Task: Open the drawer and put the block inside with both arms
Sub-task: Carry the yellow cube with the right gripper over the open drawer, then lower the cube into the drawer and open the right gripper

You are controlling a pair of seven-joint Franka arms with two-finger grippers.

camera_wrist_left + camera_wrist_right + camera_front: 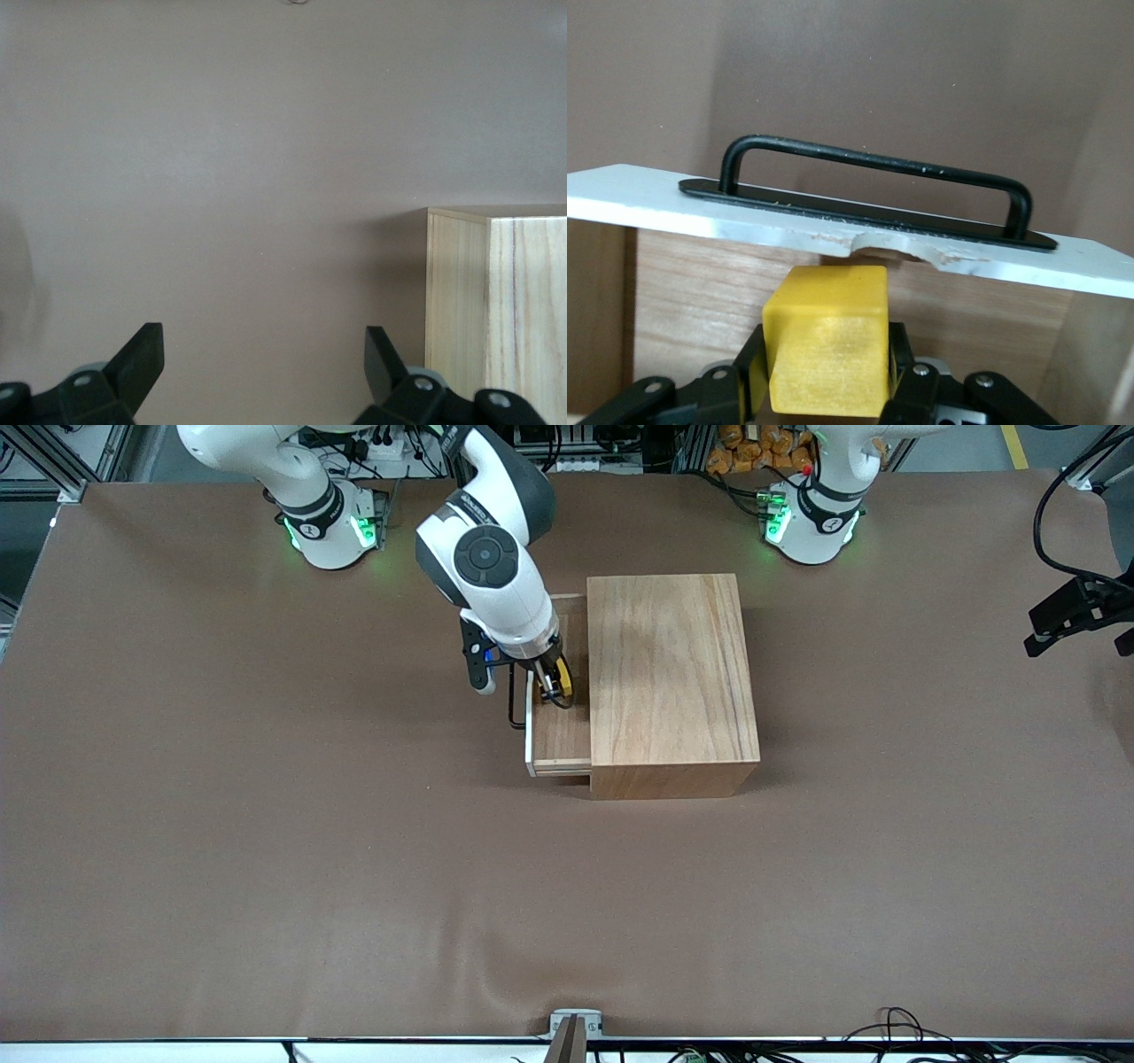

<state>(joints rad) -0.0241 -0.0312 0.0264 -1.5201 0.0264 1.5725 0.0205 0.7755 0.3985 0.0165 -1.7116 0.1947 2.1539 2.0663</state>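
Right tool (pixel 824 390) clamped on a yellow block, wrist bent downward; left tool (pixel 264 376) with fingers spread wide.

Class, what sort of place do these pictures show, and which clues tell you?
Probably a robotics lab: two fixed arms on a covered table, cables, and aluminium framing.

A wide bench (pixel 266 824) covered in plain brown matting carries a light-wood rectangular box (pixel 671 682) (grain running lengthwise). The two white round arm bases, green-lit (pixel 332 527) (pixel 811 522), stand farther from the front camera than the box.
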